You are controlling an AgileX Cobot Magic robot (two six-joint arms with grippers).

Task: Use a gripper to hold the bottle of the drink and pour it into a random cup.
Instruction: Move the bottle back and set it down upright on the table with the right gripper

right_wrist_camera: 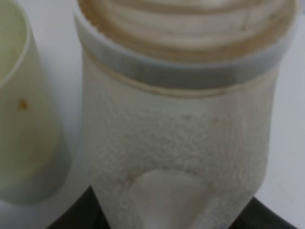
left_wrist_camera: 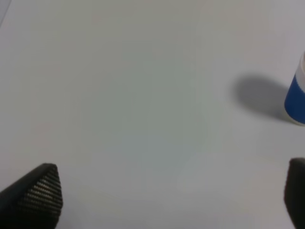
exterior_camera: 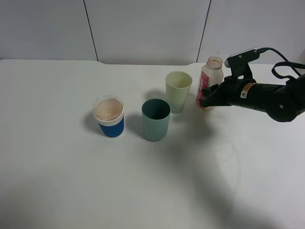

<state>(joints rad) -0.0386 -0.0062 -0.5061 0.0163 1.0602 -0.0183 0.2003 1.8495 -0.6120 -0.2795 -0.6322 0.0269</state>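
Observation:
The bottle of the drink (exterior_camera: 209, 81), translucent with a red-pink label and an open neck, stands upright just right of the pale yellow-green cup (exterior_camera: 178, 90). My right gripper (exterior_camera: 206, 98) reaches in from the right and is shut on the bottle's lower body. In the right wrist view the bottle (right_wrist_camera: 181, 124) fills the frame, with dark fingers (right_wrist_camera: 269, 215) on either side of its base and the cup (right_wrist_camera: 24, 119) beside it. The drink itself does not show through the bottle wall. My left gripper (left_wrist_camera: 171, 200) is open over bare table.
A teal-green cup (exterior_camera: 156, 119) stands in front of the pale cup. A blue-and-white cup (exterior_camera: 109, 116) with a pale brownish inside sits further left, and its edge (left_wrist_camera: 296, 100) shows in the left wrist view. The white table (exterior_camera: 71, 181) meets a grey wall at the back.

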